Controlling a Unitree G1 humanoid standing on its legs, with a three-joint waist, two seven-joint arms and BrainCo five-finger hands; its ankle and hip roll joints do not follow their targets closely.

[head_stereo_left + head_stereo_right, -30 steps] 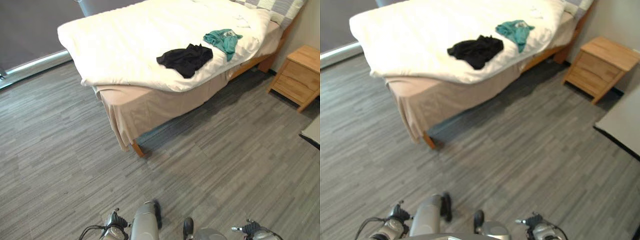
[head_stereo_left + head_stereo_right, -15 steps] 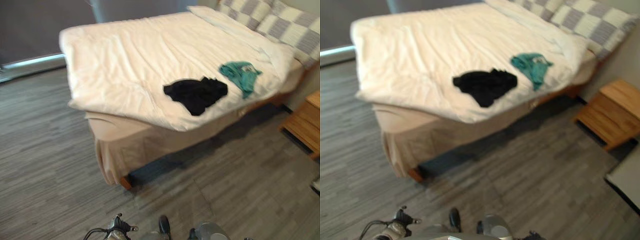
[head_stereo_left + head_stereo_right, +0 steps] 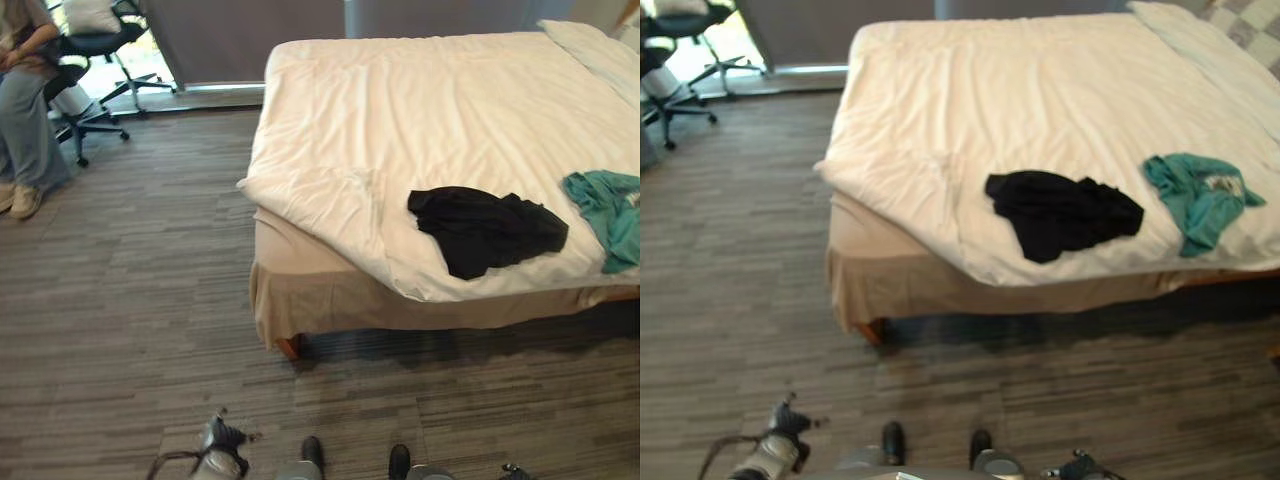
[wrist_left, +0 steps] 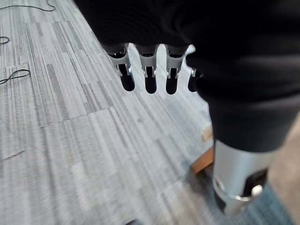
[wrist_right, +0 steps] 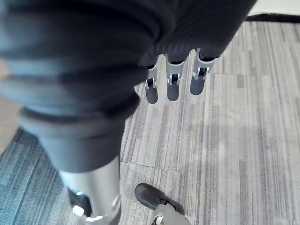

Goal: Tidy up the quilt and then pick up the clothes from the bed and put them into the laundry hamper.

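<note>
We look down on a grey wood-grain plank floor [image 3: 130,330] and a wide bed [image 3: 300,300] whose tan skirt hangs in soft folds at the near corner. A cream quilt [image 3: 420,120] covers the bed; it is smooth over most of its surface, creased near that corner, and its edge runs askew there, leaving a strip of the tan layer bare. On the quilt near the close edge lies a crumpled black garment [image 3: 485,228], dull and soft, and just beside it to the right, apart from it, a rumpled teal garment [image 3: 1195,198]. The left eye view cuts the teal piece off at its border; the right eye view shows it whole, with a checked pillow [image 3: 1240,15] in the far corner. The left eye view alone takes in a seated person [image 3: 25,110] on a black office chair [image 3: 95,45], cut off at the border.

In the wrist views our left hand [image 4: 147,75] and right hand [image 5: 171,84] hang over the floor, silver fingers straight and slightly apart, holding nothing.
</note>
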